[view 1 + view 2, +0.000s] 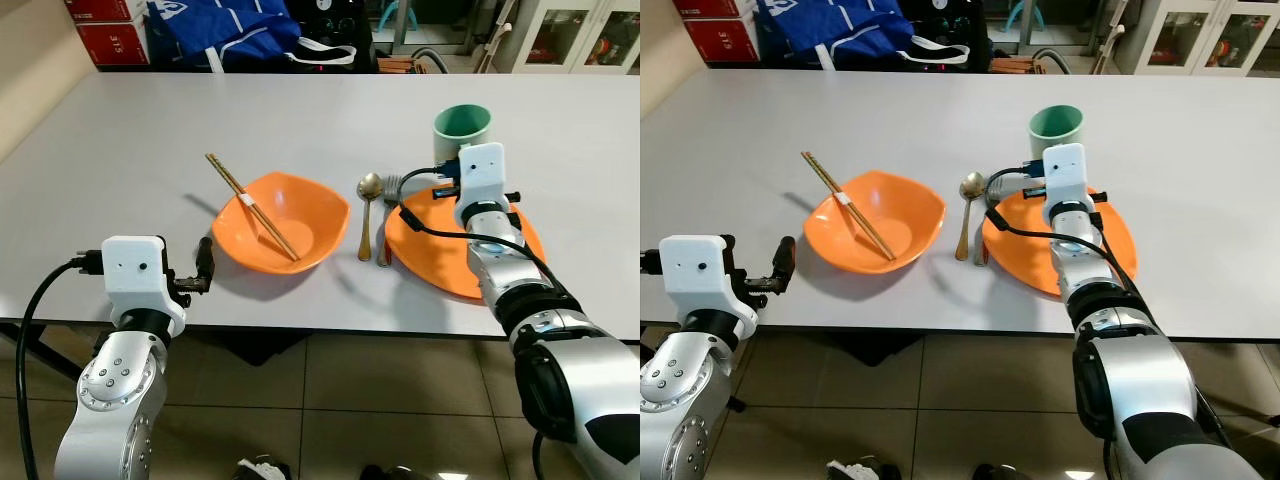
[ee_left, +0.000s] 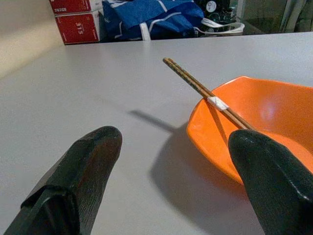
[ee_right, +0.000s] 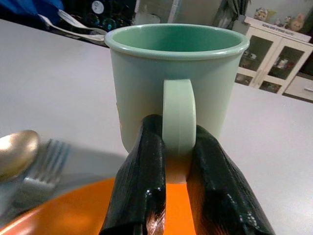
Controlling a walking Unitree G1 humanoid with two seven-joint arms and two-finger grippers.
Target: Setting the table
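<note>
Right gripper (image 3: 178, 171) pinches the green mug (image 3: 176, 78) by its handle beyond the orange plate (image 1: 440, 255); keep it upright when lifting; left gripper (image 2: 171, 181) gapes empty.

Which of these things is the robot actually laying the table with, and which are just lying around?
For the job: green mug, its handle pinched by the right gripper; orange bowl with chopsticks; orange plate; spoon; fork.

Just lying about: blue bag, red boxes beyond the table.
</note>
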